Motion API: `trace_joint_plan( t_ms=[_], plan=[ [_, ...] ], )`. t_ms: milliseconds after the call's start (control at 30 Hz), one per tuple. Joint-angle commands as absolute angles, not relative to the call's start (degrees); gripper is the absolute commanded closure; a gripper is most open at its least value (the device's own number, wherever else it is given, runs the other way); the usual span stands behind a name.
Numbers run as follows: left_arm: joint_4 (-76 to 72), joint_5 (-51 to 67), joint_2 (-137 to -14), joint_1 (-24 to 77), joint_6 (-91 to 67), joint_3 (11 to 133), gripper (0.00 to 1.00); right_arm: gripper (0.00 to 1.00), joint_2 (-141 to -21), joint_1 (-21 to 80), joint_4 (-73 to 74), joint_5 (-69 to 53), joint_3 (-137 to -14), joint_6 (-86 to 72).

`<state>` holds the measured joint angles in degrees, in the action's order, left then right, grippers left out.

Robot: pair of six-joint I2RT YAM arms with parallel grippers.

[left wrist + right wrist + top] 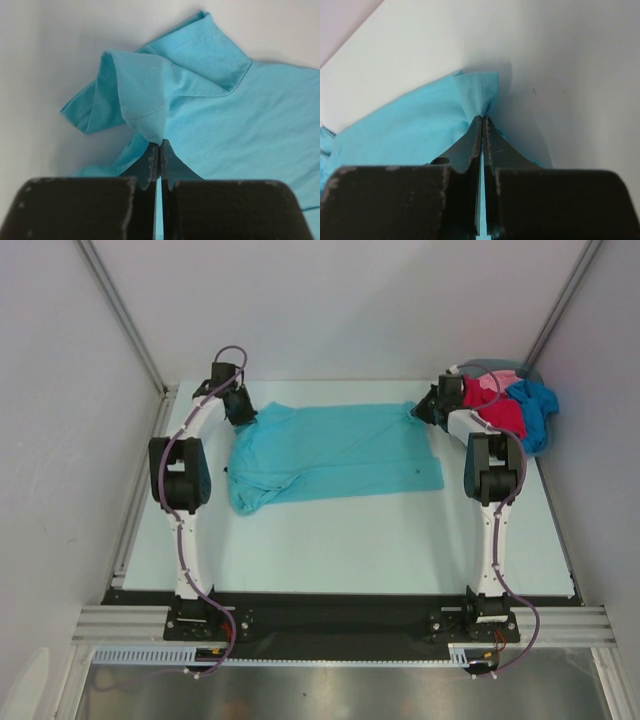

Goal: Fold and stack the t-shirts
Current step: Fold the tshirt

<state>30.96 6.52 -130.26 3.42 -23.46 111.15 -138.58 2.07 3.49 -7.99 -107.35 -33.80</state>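
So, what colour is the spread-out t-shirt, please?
The t-shirt is plain teal-turquoise, clearest in the top external view.

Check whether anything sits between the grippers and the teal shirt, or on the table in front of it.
Nothing visible does. The left gripper and right gripper each pinch the far edge of the teal shirt, and the table in front of it shows nothing. The other shirts lie piled at far right.

A pale white tabletop (350,540) carries a teal-turquoise cloth t-shirt (330,450) spread near its far edge, and a heap of crimson, pink and blue tees (502,412) at its far right corner.
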Motion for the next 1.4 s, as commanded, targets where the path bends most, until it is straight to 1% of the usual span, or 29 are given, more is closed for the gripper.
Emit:
trace_joint_plan(
  t_ms=[0,467,667,933,1233,1367],
  plan=[
    [28.48,5.80,-124.81,3.87,-23.02,109.08,1.00,1.00,-131.85,2.29,-2.37,-8.17,-105.39,-32.43],
    [25.84,4.92,-116.64,3.87,-23.38,101.00,1.00,1.00,-125.08,2.20,-3.78,-7.38,-100.73,-31.90],
    [23.82,4.84,-110.93,3.87,-23.99,94.06,1.00,1.00,-120.68,2.02,-5.01,-6.42,-93.97,-33.22],
    [21.54,4.66,-103.11,3.96,-24.17,84.48,1.00,1.00,-110.84,1.06,-7.55,-5.54,-81.76,-34.19],
    [20.65,4.92,-95.63,4.13,-25.22,78.23,1.00,1.00,-101.35,0.44,-8.09,-4.83,-72.17,-36.12],
    [20.83,4.31,-92.20,4.04,-25.22,74.98,1.00,1.00,-95.38,0.44,-8.00,-2.91,-66.81,-37.44]
  ],
)
